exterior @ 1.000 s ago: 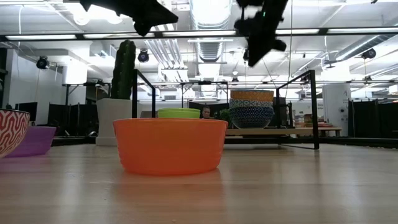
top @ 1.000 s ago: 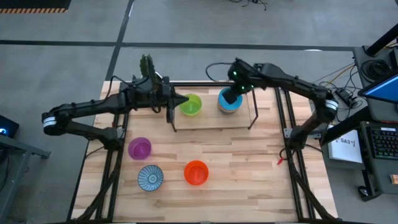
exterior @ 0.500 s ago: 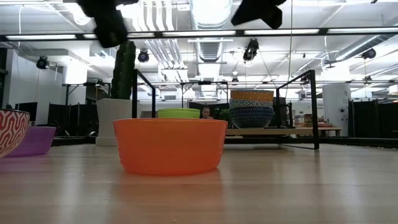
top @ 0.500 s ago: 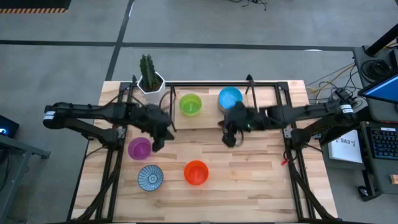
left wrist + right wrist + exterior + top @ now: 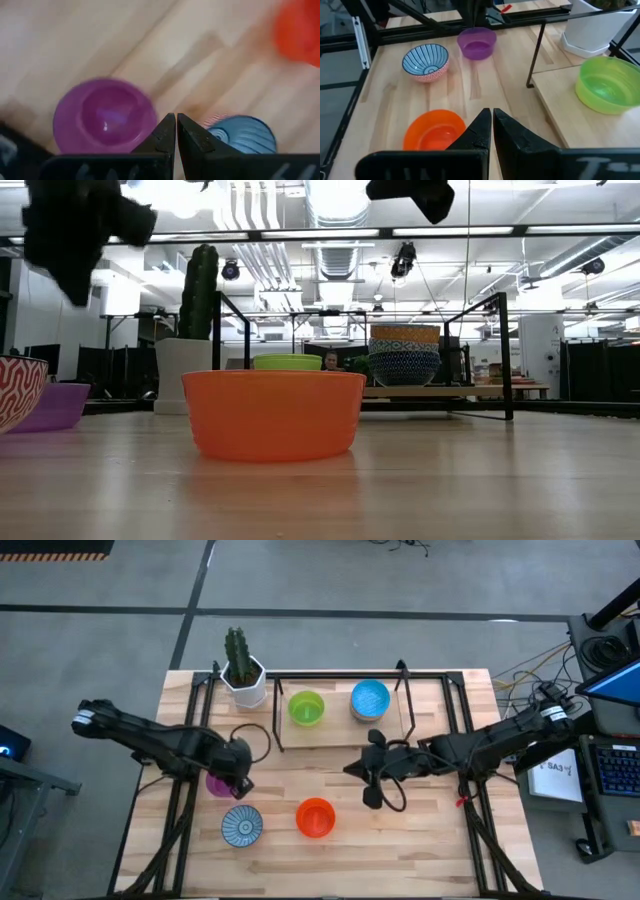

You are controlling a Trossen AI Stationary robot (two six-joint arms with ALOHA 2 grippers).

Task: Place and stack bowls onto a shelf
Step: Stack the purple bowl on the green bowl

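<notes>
My left gripper (image 5: 242, 772) (image 5: 176, 131) hovers shut over the purple bowl (image 5: 217, 783) (image 5: 102, 116), touching nothing. My right gripper (image 5: 370, 790) (image 5: 491, 122) is shut in the air, above and to the right of the orange-red bowl (image 5: 315, 817) (image 5: 432, 131). The white bowl with the blue radial pattern (image 5: 241, 826) (image 5: 426, 60) stands on the table near the purple one. On the shelf (image 5: 335, 730) sit the green bowl (image 5: 306, 708) (image 5: 287, 362) and a stack topped by the blue bowl (image 5: 370, 700) (image 5: 404, 352).
The white cactus pot (image 5: 243, 677) (image 5: 183, 370) stands at the shelf's left end. Black frame rails (image 5: 462, 740) run along both table sides. Bare wood (image 5: 410, 840) lies to the right of the orange-red bowl.
Both arms have drawn back from the shelf toward the table's near edge. The left gripper went from beside the green bowl to over the purple bowl. The right gripper left the blue stack and moved level to near the orange-red bowl. No bowl has moved.
</notes>
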